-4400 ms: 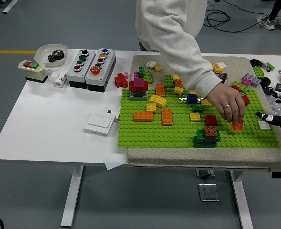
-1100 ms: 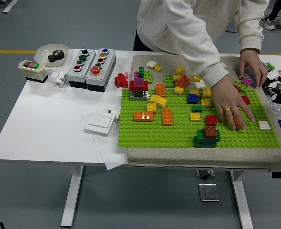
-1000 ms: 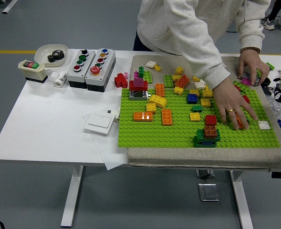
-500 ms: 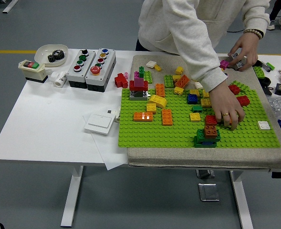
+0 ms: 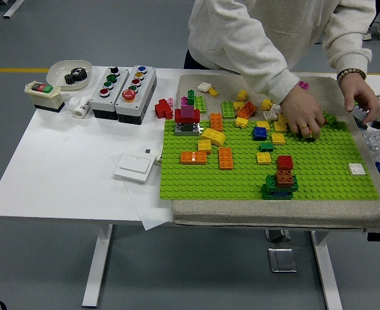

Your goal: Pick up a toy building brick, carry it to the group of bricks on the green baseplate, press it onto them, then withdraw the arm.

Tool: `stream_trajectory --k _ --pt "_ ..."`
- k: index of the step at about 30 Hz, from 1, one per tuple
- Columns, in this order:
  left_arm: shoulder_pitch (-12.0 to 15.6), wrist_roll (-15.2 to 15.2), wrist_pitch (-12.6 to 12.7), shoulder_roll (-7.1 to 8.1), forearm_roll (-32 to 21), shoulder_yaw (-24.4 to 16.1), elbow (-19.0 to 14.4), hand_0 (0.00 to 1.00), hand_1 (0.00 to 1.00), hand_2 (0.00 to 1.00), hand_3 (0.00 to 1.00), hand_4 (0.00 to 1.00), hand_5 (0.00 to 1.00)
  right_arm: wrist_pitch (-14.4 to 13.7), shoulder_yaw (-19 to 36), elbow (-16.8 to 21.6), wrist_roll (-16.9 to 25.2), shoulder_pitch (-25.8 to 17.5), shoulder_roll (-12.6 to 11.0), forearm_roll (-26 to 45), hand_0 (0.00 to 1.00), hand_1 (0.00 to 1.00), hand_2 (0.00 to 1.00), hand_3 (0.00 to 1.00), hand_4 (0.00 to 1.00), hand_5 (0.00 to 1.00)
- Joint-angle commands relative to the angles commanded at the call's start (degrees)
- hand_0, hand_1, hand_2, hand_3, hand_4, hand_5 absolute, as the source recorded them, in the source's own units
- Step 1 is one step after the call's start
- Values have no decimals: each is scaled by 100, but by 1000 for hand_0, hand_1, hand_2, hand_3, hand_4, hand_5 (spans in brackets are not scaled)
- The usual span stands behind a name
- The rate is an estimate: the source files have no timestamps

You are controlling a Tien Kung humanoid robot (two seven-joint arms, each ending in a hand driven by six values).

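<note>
Head view | brick stack [image 5: 281, 177]: red on orange on green, on baseplate [image 5: 241, 181] | right robot fingers just in view at right edge

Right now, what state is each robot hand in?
Left hand: not in view.
Right hand: just in view at the right edge.
A person's hands also show: one over the bricks on the green baseplate, the other at the right edge.

I see a studded, matt green plastic baseplate [image 5: 254, 184] lying on a rough, grey felt-like mat [image 5: 273, 213]. The bricks [image 5: 226, 158] on it look like smooth, slightly glossy plastic. The table [image 5: 60, 168] top is smooth matt white, with a sheet of paper [image 5: 144, 206] on it. The person's sleeve [image 5: 254, 51] is soft, pale knitted cloth.
</note>
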Motion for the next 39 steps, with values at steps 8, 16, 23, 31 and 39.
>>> stream_trajectory --k 8,16,23,31,39 --pt "-5 7 -13 -6 36 -16 -1 662 707 730 582 660 649 140 80 38 63 -83 -46 -39 644 687 783 998 732 443" --pt "-17 -4 -12 -3 25 -6 -1 664 707 730 583 660 649 247 105 515 31 -281 -244 -291 687 719 813 998 739 433" --pt "-41 -11 -2 -4 25 -5 0 663 706 727 581 659 649 460 -1 1209 31 -425 -465 -585 744 753 845 998 778 416" --pt "-52 -17 -4 -2 30 1 1 662 706 726 580 661 652 610 29 1672 388 -624 -607 -917 745 755 842 980 808 417" --pt "-49 -9 -18 -4 48 -7 -2 662 705 727 580 659 649 728 -169 1804 745 -642 -635 -979 726 728 775 906 817 402"
